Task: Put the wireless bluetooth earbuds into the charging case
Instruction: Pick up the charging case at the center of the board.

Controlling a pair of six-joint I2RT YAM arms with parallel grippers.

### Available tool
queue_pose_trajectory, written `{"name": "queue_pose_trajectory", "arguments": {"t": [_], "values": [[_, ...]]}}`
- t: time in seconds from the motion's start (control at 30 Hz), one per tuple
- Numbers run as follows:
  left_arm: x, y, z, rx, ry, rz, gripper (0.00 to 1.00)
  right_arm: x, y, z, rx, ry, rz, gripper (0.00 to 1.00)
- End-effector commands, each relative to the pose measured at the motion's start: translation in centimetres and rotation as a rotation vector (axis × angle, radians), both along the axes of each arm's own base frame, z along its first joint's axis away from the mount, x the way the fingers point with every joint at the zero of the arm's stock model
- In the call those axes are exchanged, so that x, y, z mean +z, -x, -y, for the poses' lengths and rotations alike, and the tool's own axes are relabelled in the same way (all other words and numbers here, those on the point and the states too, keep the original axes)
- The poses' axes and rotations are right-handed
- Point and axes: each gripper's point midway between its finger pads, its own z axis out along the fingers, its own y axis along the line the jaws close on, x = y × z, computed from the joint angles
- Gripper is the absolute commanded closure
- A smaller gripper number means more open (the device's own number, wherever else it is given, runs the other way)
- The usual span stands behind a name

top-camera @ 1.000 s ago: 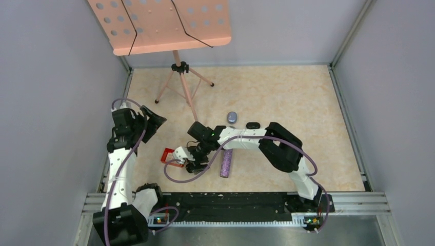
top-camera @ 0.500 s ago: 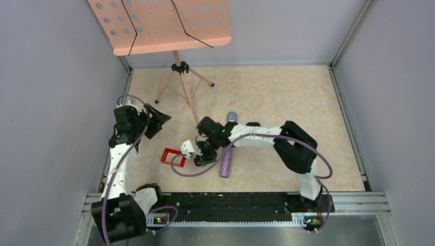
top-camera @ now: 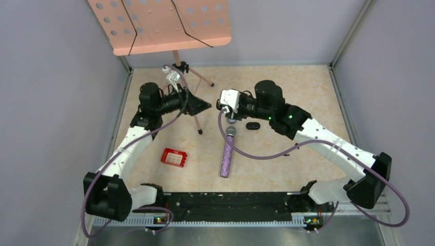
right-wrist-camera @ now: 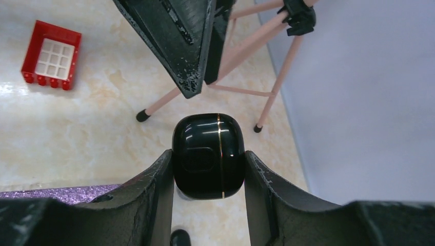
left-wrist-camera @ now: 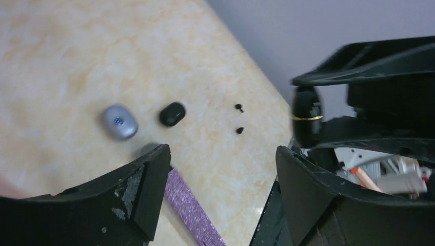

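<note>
Earbuds [left-wrist-camera: 239,130], two black specks, lay mid-frame in the left wrist view; right gripper [right-wrist-camera: 208,154] clamped the black charging case [right-wrist-camera: 208,164]; left gripper [left-wrist-camera: 221,151] gaped wide; case likely needed holding level.

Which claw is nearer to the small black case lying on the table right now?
Right. The right claw, gripping a glossy black case, hangs just left of the small black case in the top view; the open left claw is farther left, by the stand's leg.
</note>
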Motion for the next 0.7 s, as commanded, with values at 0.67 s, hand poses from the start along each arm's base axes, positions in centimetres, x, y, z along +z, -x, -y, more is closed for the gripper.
{"name": "queue_pose_trajectory", "arguments": {"t": [0.67], "values": [[6.3,-1.5,8.3,-0.532,0.160,0.246,0.52,3.1,-5.3,0.6,-0.185,-0.065,0.208,0.73]]}}
